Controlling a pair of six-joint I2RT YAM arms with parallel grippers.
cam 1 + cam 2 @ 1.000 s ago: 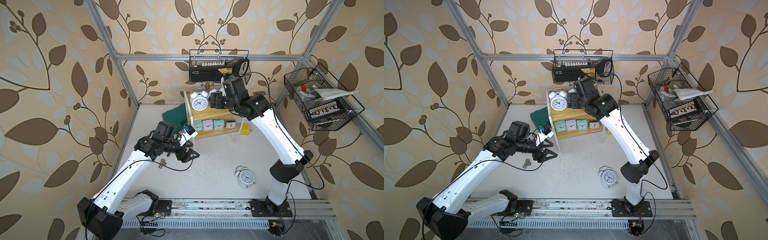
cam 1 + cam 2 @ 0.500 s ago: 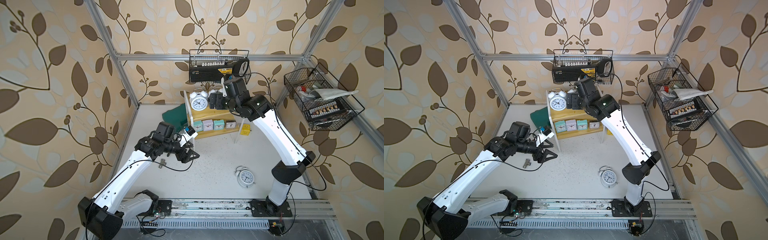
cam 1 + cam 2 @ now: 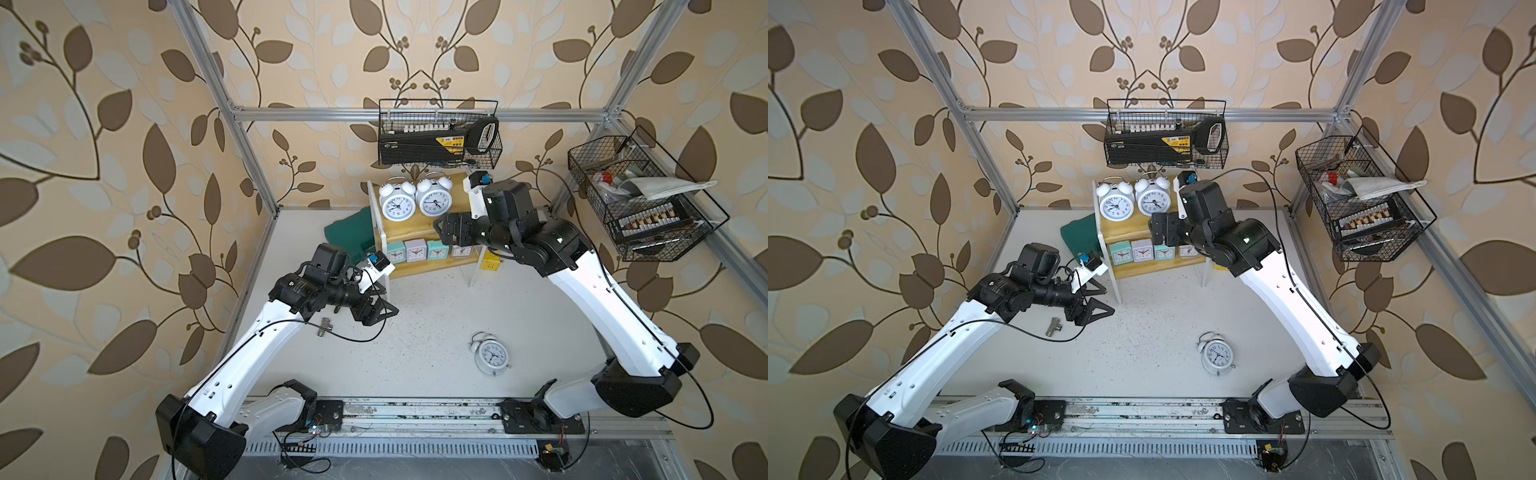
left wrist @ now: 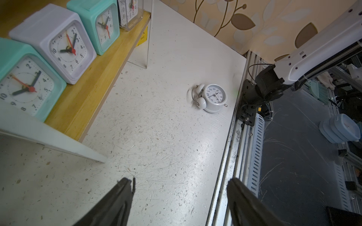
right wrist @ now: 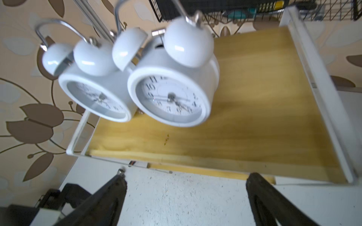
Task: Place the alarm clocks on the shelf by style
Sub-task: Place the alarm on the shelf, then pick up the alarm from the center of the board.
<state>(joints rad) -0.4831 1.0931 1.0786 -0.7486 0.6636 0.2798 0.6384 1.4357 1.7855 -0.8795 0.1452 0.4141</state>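
Note:
Two white twin-bell alarm clocks [image 3: 397,203] [image 3: 434,202] stand side by side on the top board of the shelf [image 3: 415,227]; the right wrist view shows the nearer clock [image 5: 172,95]. Along the lower board stands a row of square clocks: teal [image 3: 395,252], lilac [image 4: 58,45], teal [image 3: 438,249] and clear [image 3: 461,250]. A third twin-bell clock [image 3: 491,355] [image 4: 213,96] lies on the table. My right gripper [image 3: 440,230] [image 5: 184,178] is open and empty just in front of the top board. My left gripper [image 3: 384,299] [image 4: 180,181] hangs open over the table by the shelf's left leg.
A dark green case [image 3: 349,230] lies behind the shelf's left side and a yellow cube [image 3: 490,262] sits by its right leg. A small metal fitting [image 3: 324,326] lies under my left arm. Wire baskets [image 3: 436,137] [image 3: 640,203] hang on the walls.
My right gripper has opened wider and drawn back from the second twin-bell clock, which now stands free beside the first. The left arm has not moved.

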